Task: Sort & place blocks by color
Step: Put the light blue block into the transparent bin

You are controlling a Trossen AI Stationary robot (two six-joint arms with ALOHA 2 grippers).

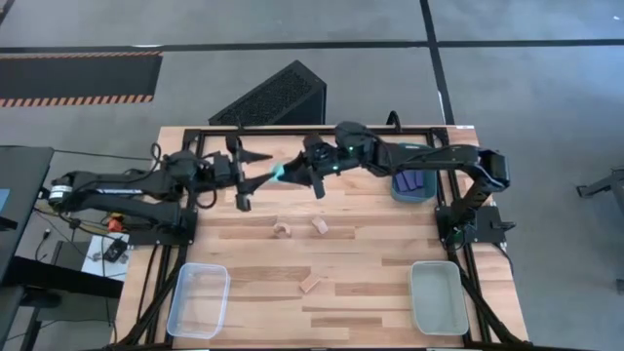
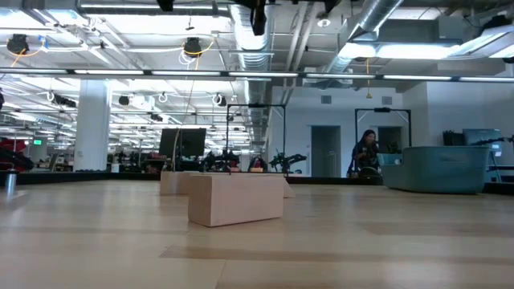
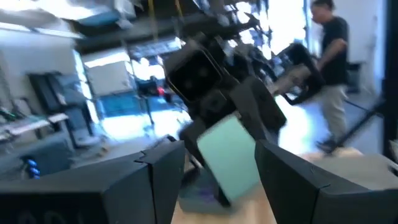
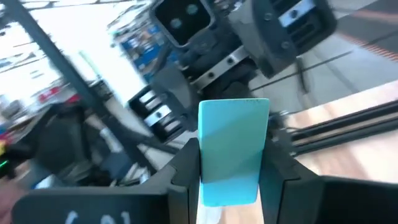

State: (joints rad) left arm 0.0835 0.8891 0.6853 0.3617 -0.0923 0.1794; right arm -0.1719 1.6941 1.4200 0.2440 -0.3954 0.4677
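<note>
A teal block [image 1: 280, 174] hangs in the air over the far middle of the table, between my two grippers. My right gripper [image 1: 294, 174] reaches in from the right and is shut on it [image 4: 233, 149]. My left gripper [image 1: 263, 179] comes from the left and is open. Its fingers [image 3: 163, 177] stand on either side of the same block [image 3: 230, 158]; I cannot tell whether they touch it. Three pale wood pieces [image 1: 283, 230], [image 1: 319, 226], [image 1: 311, 284] lie flat on the table. Dark blue bars [image 1: 413, 180] sit in the dark teal tray [image 1: 400, 193]. My right gripper pinches the teal block between its two fingers, on the two opposite side faces [image 4: 208, 168] of the end nearest the wrist. The fingers come in roughly level from the table's right. The block is lifted clear, and its free end sticks out past the fingertips toward my left gripper.
A clear tray [image 1: 179, 310] sits at the near left and a pale grey tray [image 1: 417, 304] at the near right. In the low view the nearest wood piece [image 2: 235, 198] stands in front and the teal tray [image 2: 446, 168] to the right. A person [image 3: 329, 62] stands beyond the table.
</note>
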